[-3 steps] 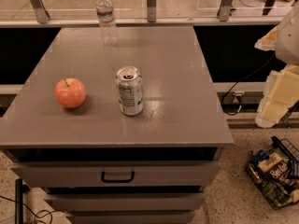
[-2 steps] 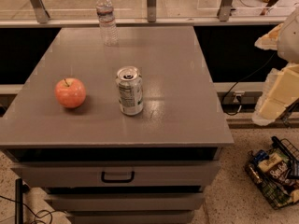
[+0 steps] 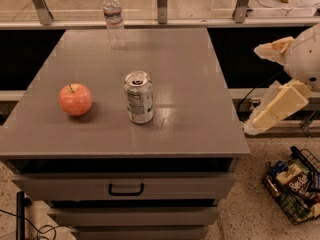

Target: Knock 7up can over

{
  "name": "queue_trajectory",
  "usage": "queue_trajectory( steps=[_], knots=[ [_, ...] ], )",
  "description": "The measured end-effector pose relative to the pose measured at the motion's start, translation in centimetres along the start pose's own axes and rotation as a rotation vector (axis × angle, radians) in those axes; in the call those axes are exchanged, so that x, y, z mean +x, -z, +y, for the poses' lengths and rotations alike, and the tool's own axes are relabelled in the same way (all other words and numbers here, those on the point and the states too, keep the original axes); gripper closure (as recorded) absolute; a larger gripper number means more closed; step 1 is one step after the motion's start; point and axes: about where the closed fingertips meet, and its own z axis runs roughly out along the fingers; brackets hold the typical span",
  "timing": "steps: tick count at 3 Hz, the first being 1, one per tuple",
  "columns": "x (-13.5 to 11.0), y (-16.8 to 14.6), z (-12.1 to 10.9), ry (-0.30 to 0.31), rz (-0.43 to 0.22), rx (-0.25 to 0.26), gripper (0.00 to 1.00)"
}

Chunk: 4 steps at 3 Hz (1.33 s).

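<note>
The 7up can (image 3: pixel 138 97) stands upright near the middle of the grey cabinet top (image 3: pixel 190 84); it has a silver top with a pull tab and a pale printed label. My gripper (image 3: pixel 254 88) is off the right edge of the cabinet, well to the right of the can and not touching it. Its two cream fingers are spread apart, an upper one (image 3: pixel 272 46) and a longer lower one (image 3: pixel 274 110), with nothing between them.
A red apple (image 3: pixel 75 99) sits left of the can. A clear plastic water bottle (image 3: pixel 114 19) stands at the back edge. The cabinet has drawers below (image 3: pixel 125 188). A wire basket of packets (image 3: pixel 295 184) is on the floor at the right.
</note>
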Motion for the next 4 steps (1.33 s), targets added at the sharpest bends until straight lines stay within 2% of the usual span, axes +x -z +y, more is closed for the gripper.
queue_trajectory(
  steps=[1, 2, 3, 4],
  knots=[
    [-2.0, -2.3, 0.7, 0.014, -0.114, -0.011, 0.0],
    [-3.8, -4.9, 1.1, 0.026, -0.177, -0.04, 0.0],
    [-3.9, -4.9, 1.1, 0.026, -0.177, -0.04, 0.0],
    [-3.9, -5.7, 1.5, -0.001, -0.196, -0.03, 0.0]
  ],
)
